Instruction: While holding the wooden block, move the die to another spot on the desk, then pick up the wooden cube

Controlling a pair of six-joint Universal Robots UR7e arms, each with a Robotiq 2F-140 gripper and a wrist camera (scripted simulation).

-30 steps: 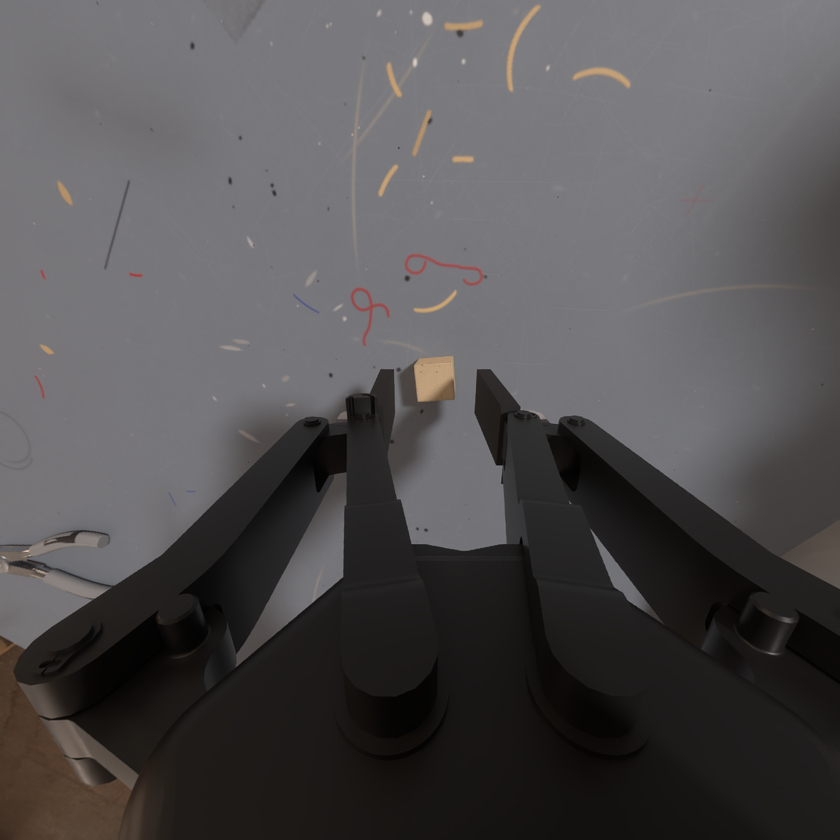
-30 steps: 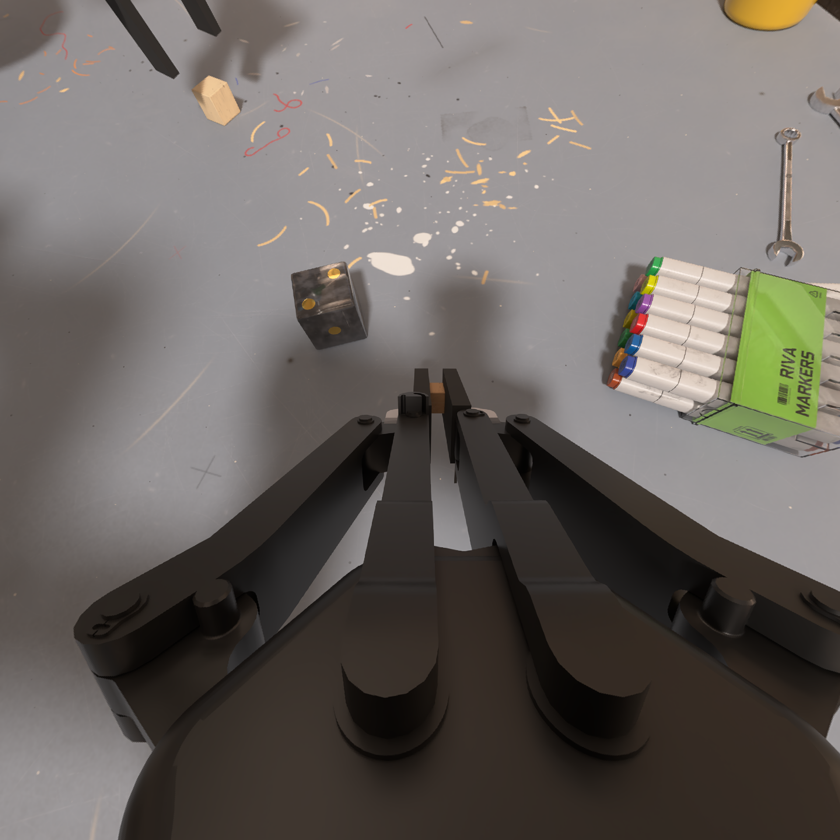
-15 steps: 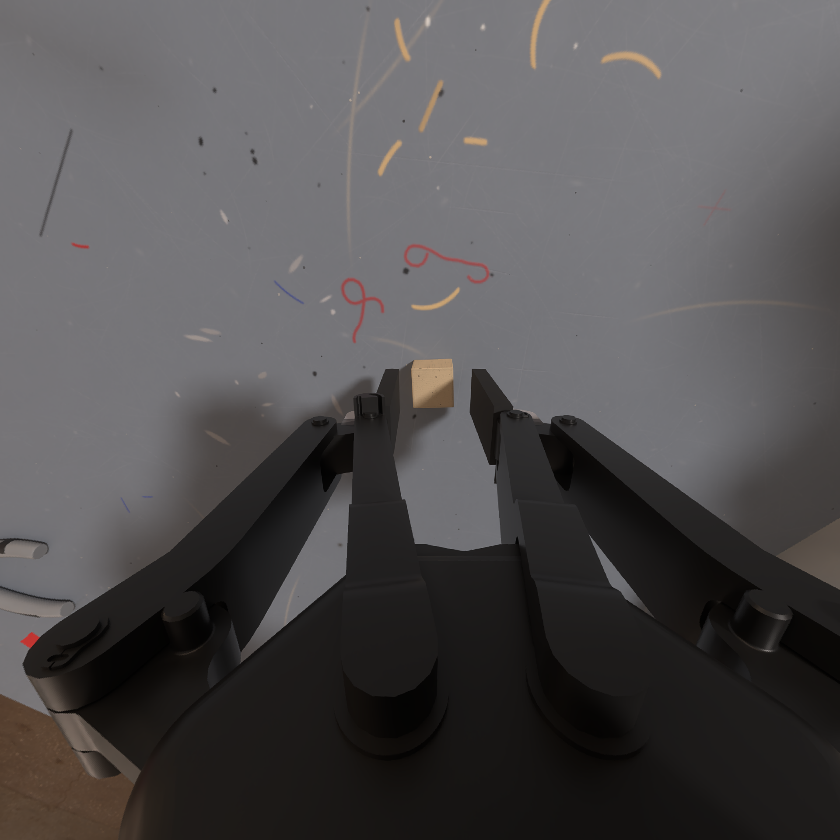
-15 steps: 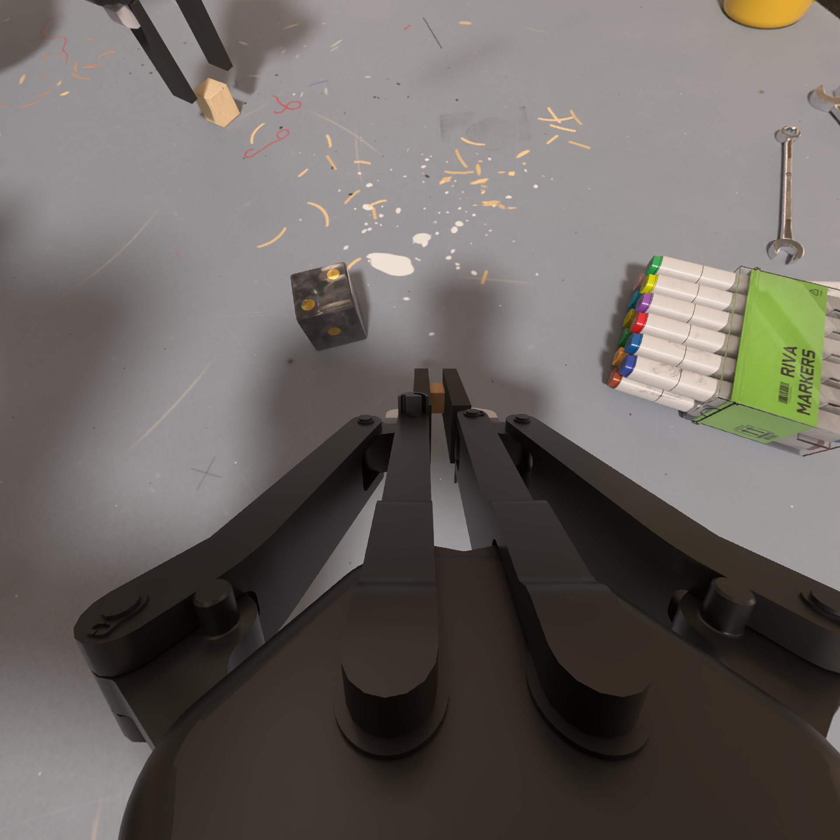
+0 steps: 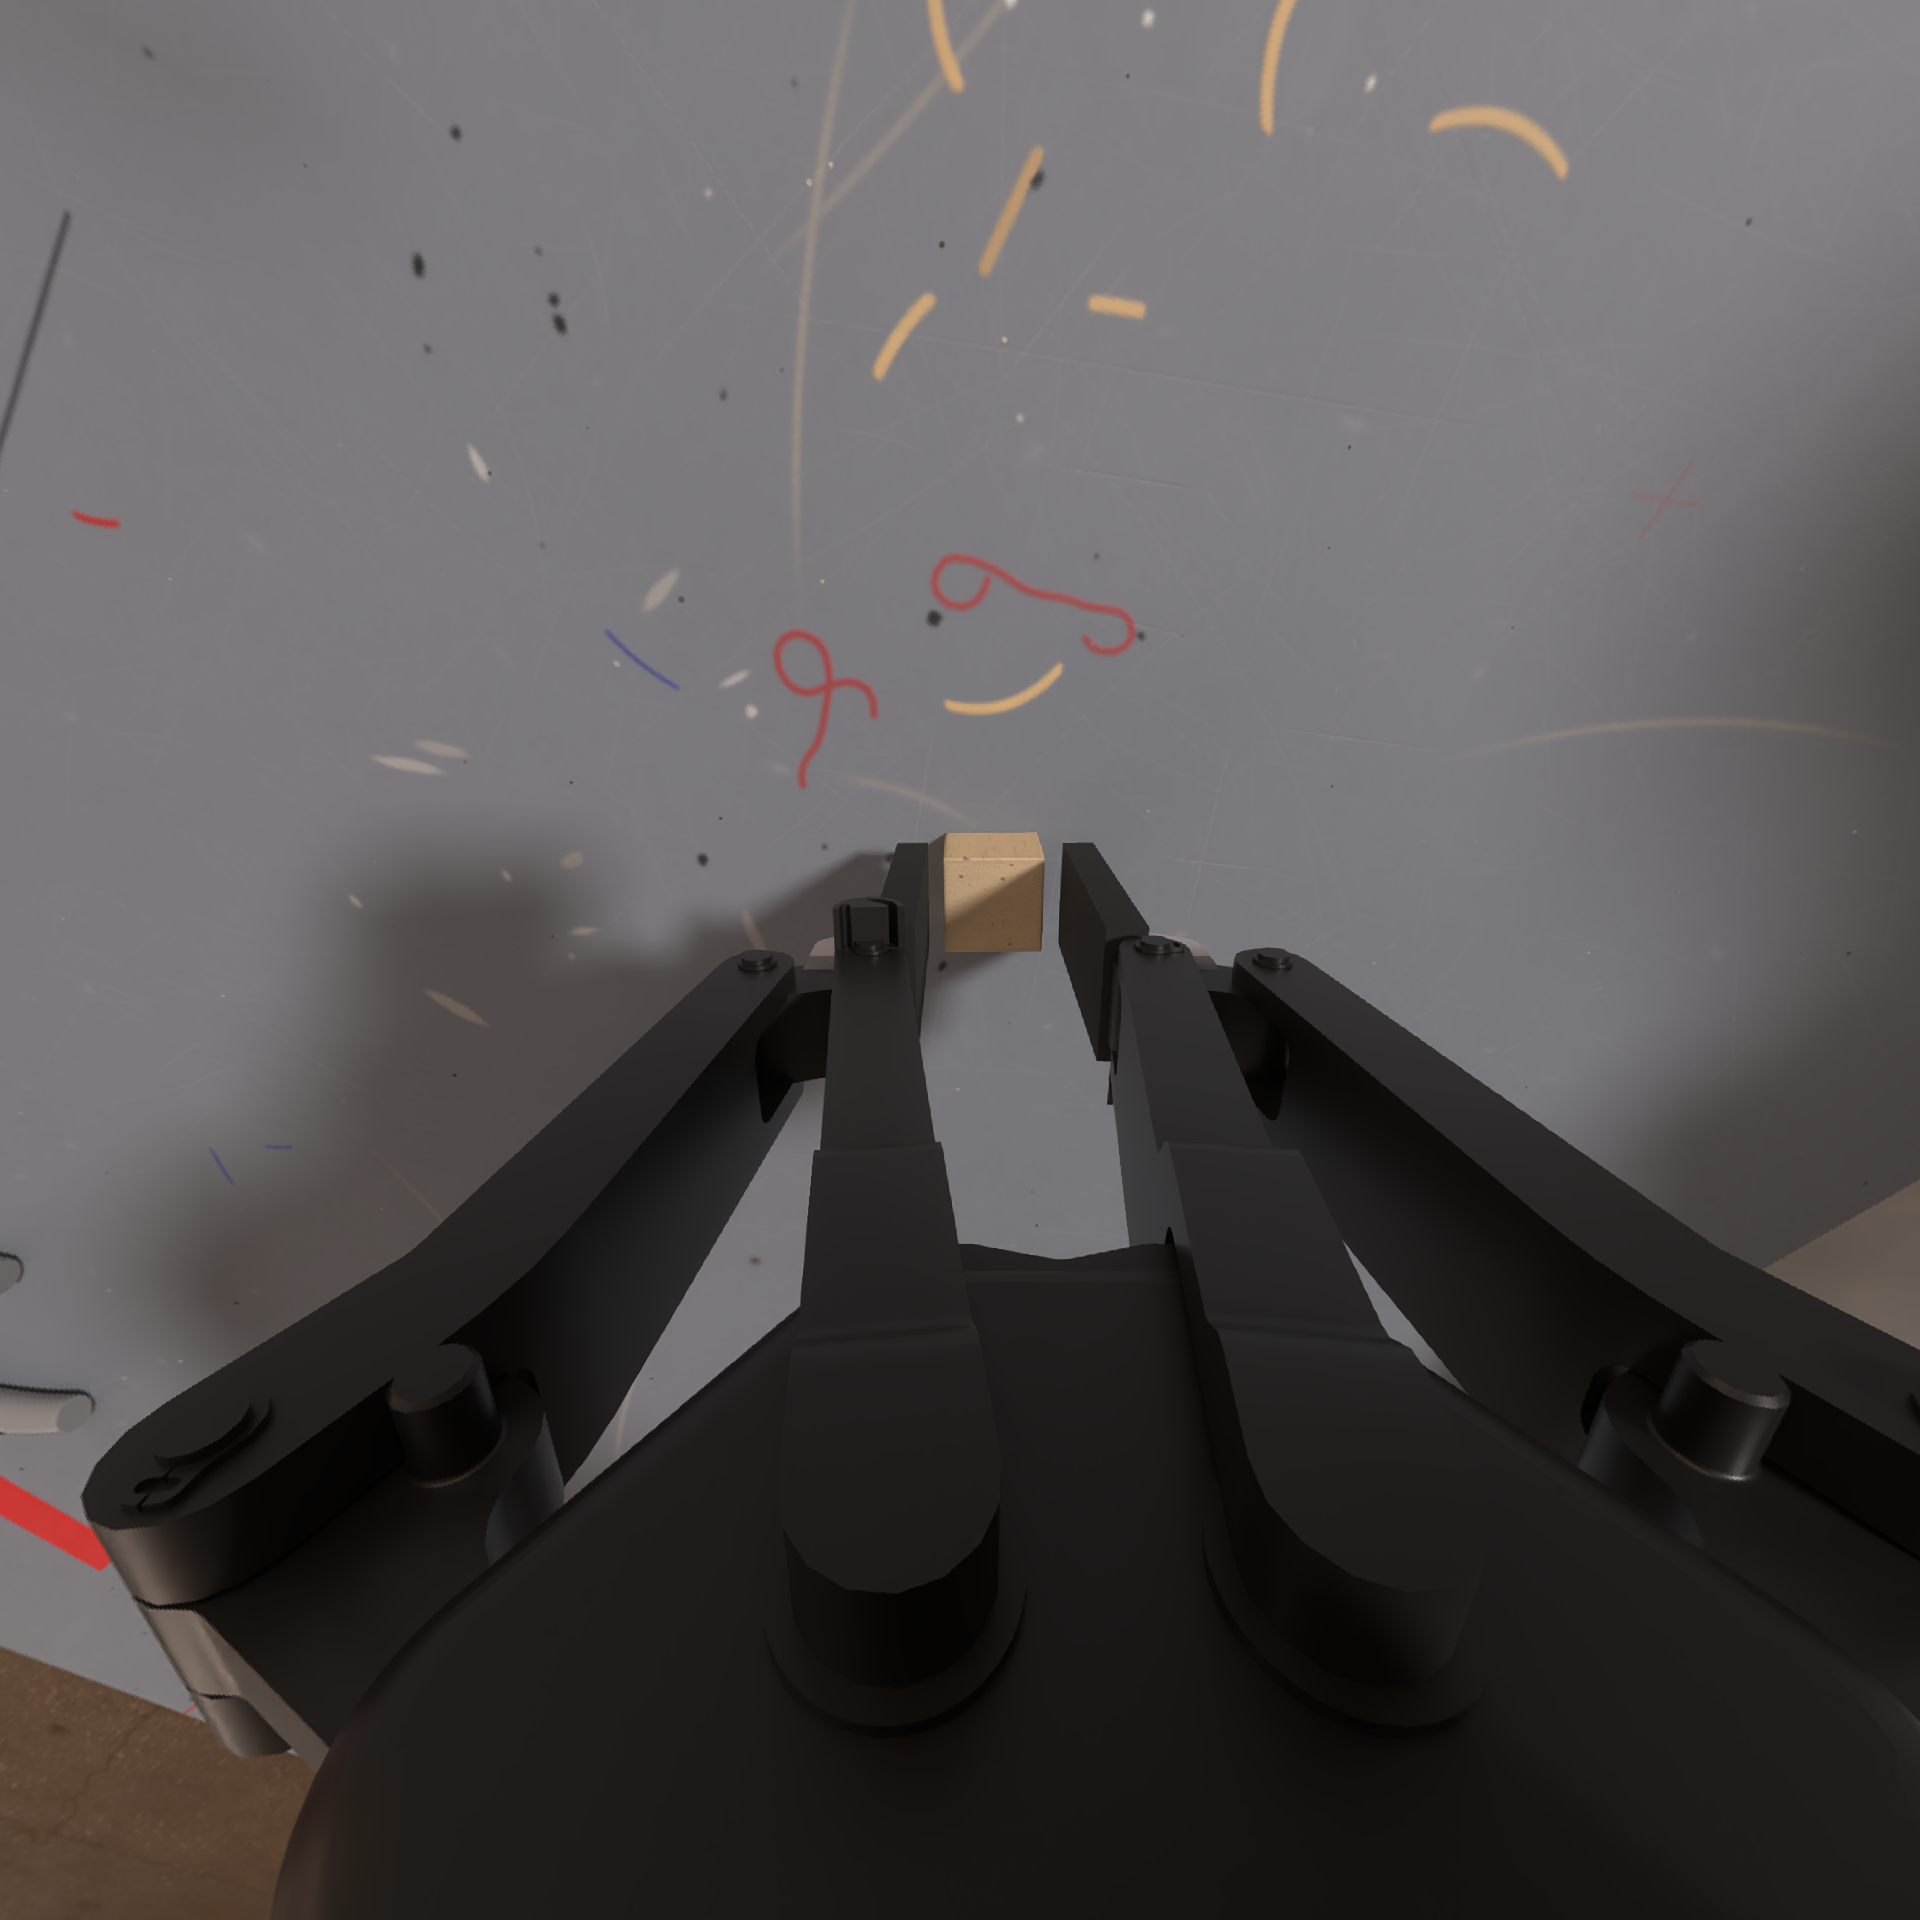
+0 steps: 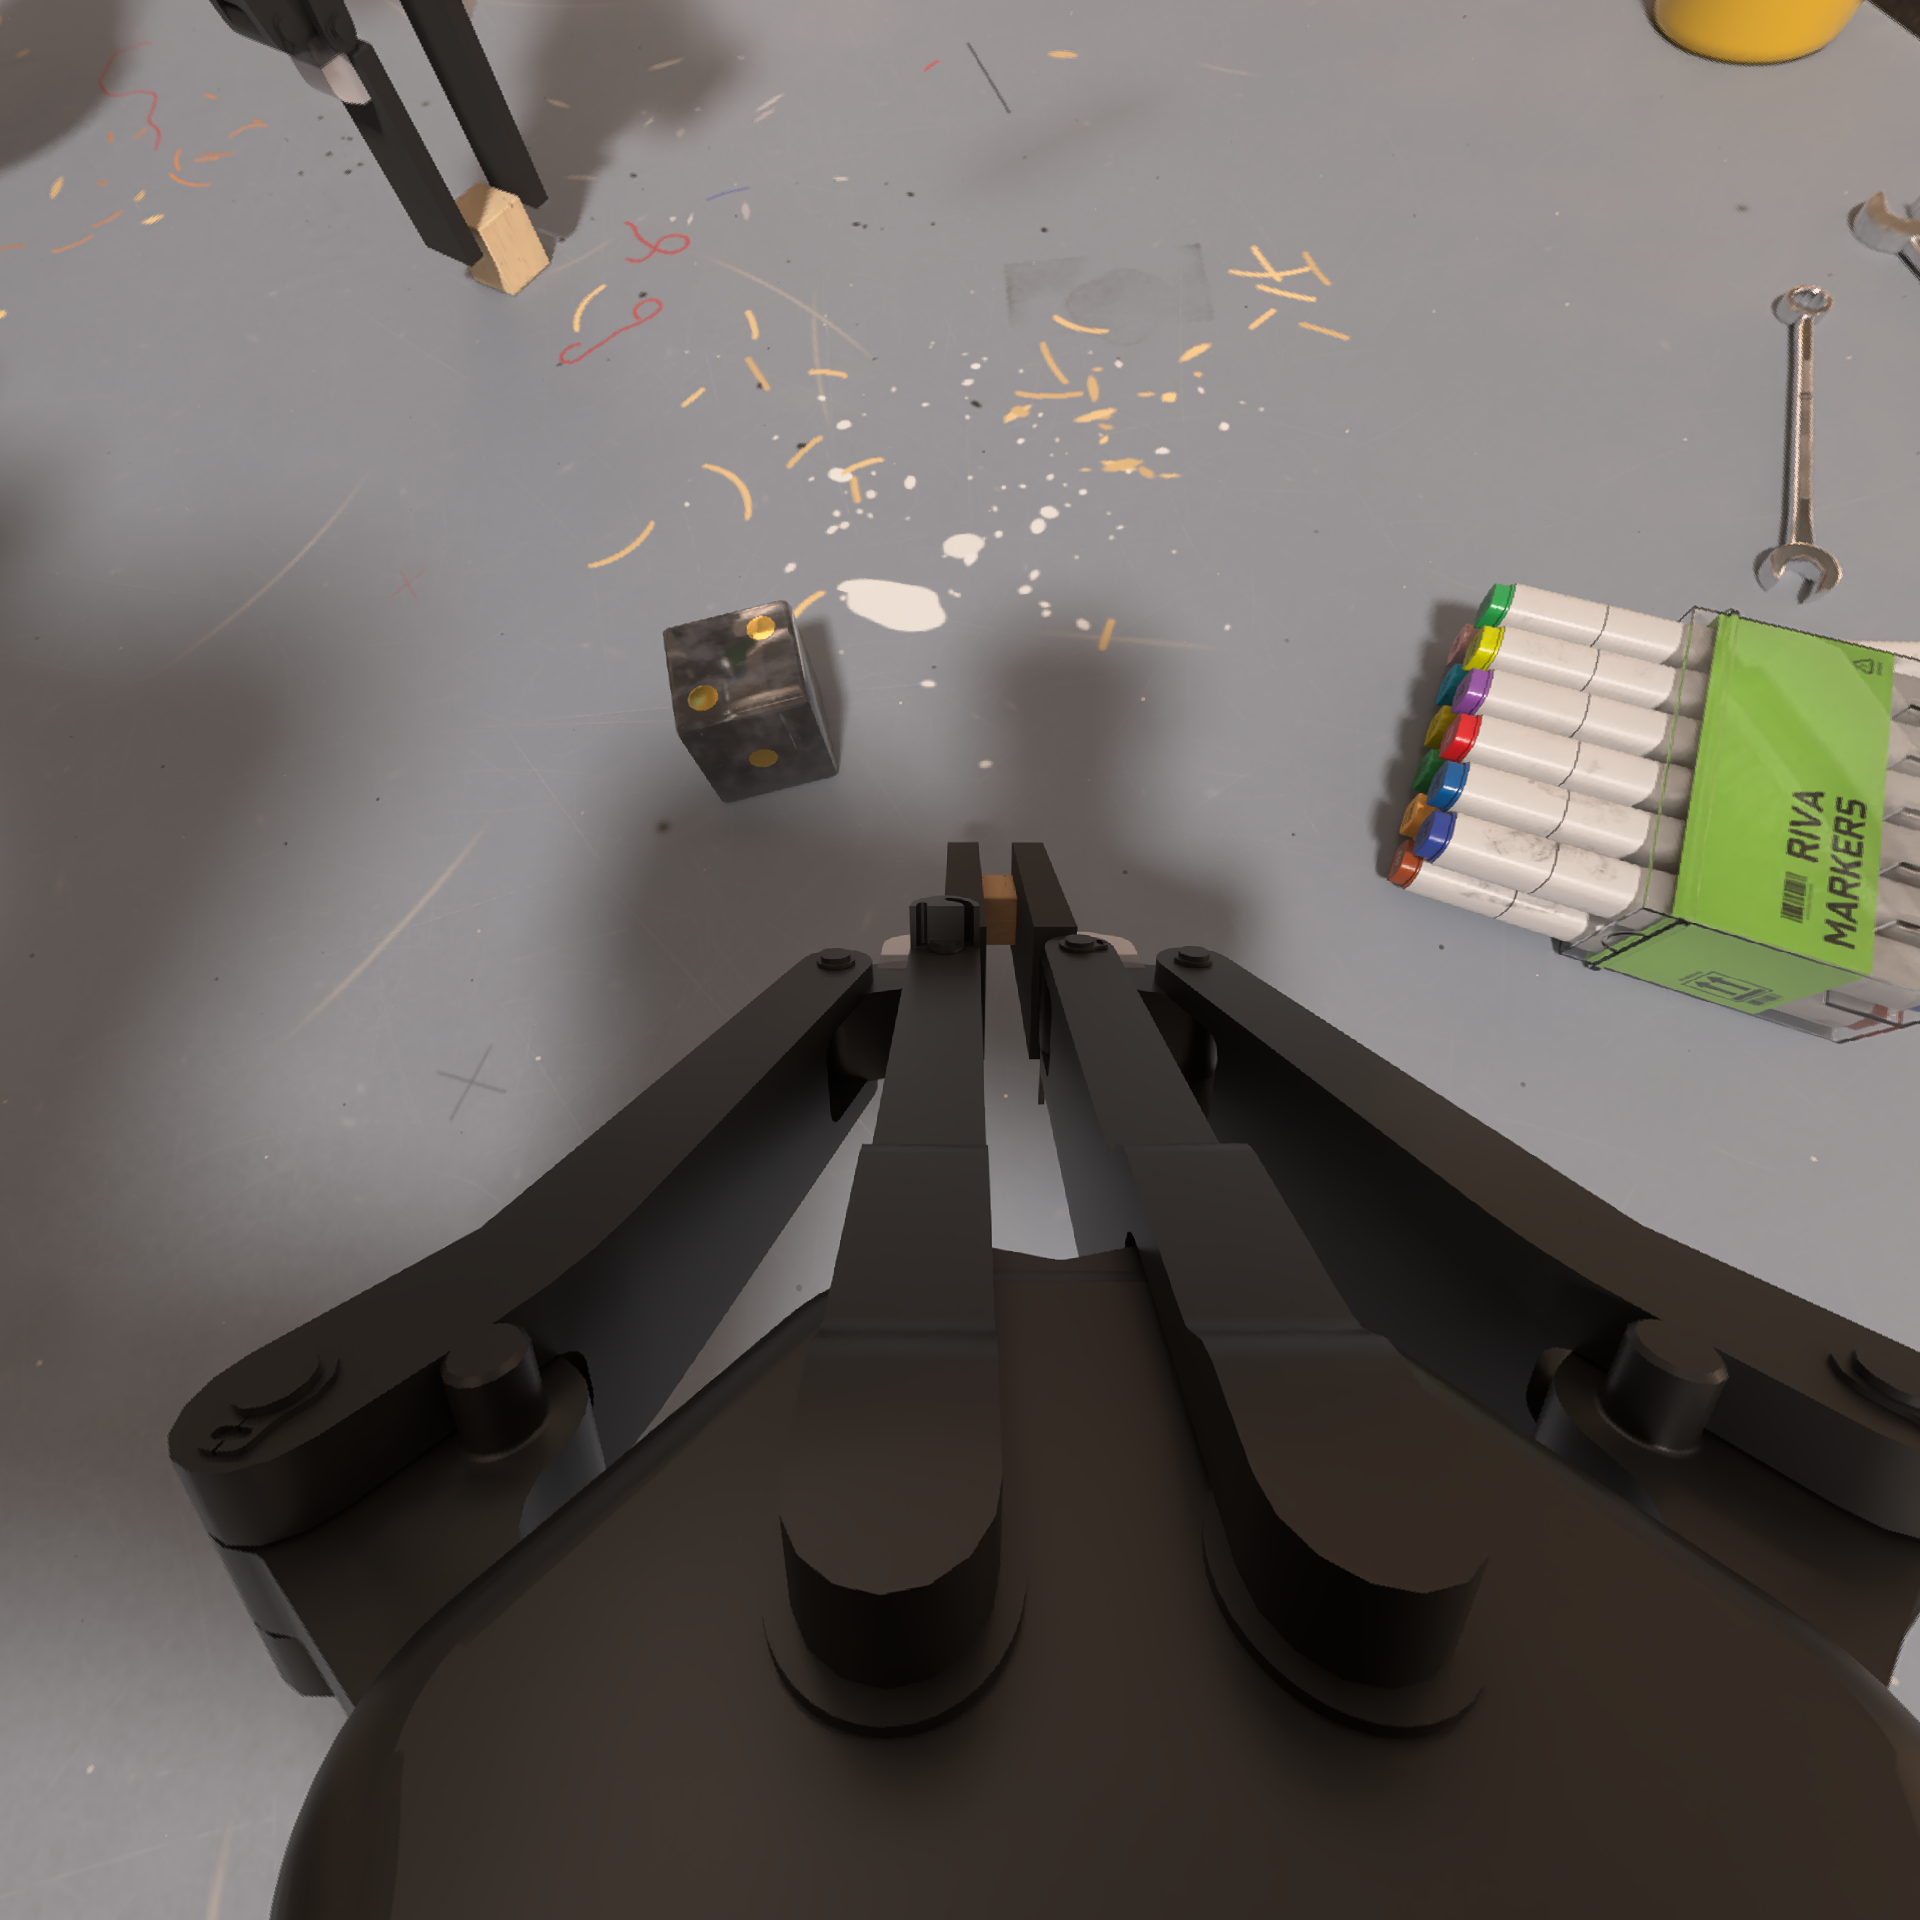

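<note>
A pale wooden cube [image 5: 989, 906] rests on the grey desk [image 5: 1351, 520] between the fingers of my left gripper [image 5: 994, 883]. The gripper is open: the left finger is at the cube's side and a small gap shows at the right finger. The right wrist view shows the same at far upper left, with the left gripper [image 6: 494, 213] straddling the cube [image 6: 511, 247]. My right gripper [image 6: 997, 878] is shut on a small brown wooden block [image 6: 1000, 906] and holds it above the desk. A dark die [image 6: 750, 701] with gold pips sits ahead and left of it.
A green box of markers [image 6: 1683, 810] lies at the right. A wrench [image 6: 1803, 436] lies beyond it, another tool [image 6: 1886, 229] at the right edge and a yellow cup [image 6: 1745, 21] at the top. The desk's near edge [image 5: 156, 1683] is at the lower left of the left wrist view.
My left gripper has come down over the wooden cube, which now sits between its fingers. The right gripper, its block and the die have not moved.
</note>
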